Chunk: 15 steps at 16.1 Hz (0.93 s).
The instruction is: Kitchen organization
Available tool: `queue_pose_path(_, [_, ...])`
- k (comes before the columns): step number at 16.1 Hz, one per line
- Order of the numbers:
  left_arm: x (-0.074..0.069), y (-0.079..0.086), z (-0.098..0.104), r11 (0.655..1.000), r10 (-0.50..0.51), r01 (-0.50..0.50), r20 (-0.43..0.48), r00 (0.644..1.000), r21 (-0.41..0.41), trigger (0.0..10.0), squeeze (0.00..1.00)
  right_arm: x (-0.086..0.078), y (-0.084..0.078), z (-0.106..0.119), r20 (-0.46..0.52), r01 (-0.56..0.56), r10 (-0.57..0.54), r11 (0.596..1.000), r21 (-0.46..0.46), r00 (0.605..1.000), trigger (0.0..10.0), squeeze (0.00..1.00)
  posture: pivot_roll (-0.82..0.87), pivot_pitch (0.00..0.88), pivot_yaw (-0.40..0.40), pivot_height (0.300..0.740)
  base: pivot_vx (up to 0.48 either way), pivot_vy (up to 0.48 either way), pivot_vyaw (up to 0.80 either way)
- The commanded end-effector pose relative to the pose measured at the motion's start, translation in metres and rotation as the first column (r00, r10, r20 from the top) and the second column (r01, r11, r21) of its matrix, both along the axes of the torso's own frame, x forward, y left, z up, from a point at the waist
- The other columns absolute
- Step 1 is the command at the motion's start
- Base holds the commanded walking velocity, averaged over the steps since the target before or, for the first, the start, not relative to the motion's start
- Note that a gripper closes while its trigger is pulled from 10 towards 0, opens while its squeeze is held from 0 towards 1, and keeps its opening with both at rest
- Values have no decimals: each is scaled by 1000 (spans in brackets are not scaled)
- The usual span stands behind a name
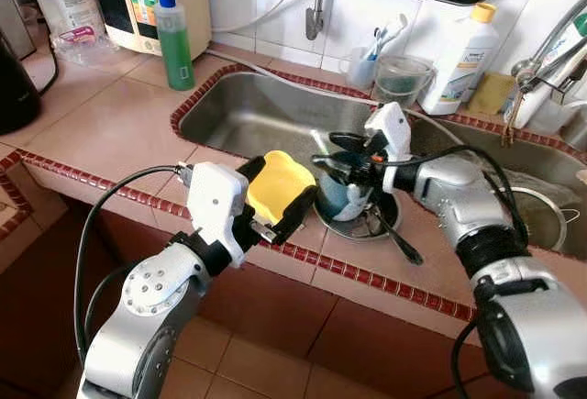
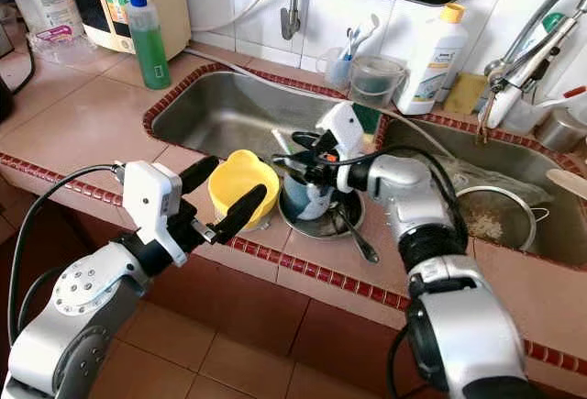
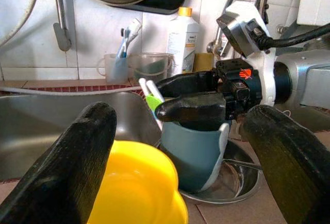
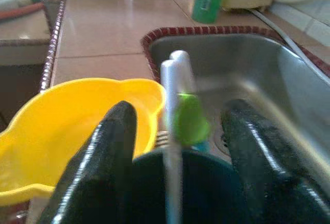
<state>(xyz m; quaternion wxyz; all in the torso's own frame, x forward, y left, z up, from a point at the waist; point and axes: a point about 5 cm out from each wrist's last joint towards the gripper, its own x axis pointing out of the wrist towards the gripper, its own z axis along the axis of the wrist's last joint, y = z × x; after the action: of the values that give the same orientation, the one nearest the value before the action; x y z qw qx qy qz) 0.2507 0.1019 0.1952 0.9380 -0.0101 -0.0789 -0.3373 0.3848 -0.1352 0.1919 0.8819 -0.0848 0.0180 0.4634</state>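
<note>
Two grippers busy: my right gripper is spread over the upright blue cup, utensils sticking up; my left gripper is spread around the yellow bowl.

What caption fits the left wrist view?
Left claw open around a yellow bowl, right claw at a blue cup's rim.

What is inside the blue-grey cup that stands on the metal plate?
In the blue-grey cup stand utensils with white handles and a green one. Their lower ends are covered by the cup wall and by the right gripper at its rim.
</note>
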Motion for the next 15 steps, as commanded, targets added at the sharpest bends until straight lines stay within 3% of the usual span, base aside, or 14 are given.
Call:
queue_pose_path(1, [-1, -2, 6, 1000, -5, 5, 20, 1000, -2, 10000, 0, 3, -6, 5, 5, 25, -25, 1000, -5, 1000, 0, 0, -22, 47, -88, 740, 0, 0, 0])
queue_pose_path(10, [-1, -1, 7, 1000, 13, -13, 29, 1000, -5, 10000, 0, 8, -7, 10, 2, 47, -47, 999, -8, 999, 0, 0, -14, 45, -96, 740, 0, 0, 0])
queue_pose_path(15, [-1, -2, 7, 1000, 12, -12, 30, 999, -7, 10000, 0, 9, -6, 21, 26, 29, -30, 999, 43, 999, 0, 0, -17, 42, -95, 740, 0, 0, 0])
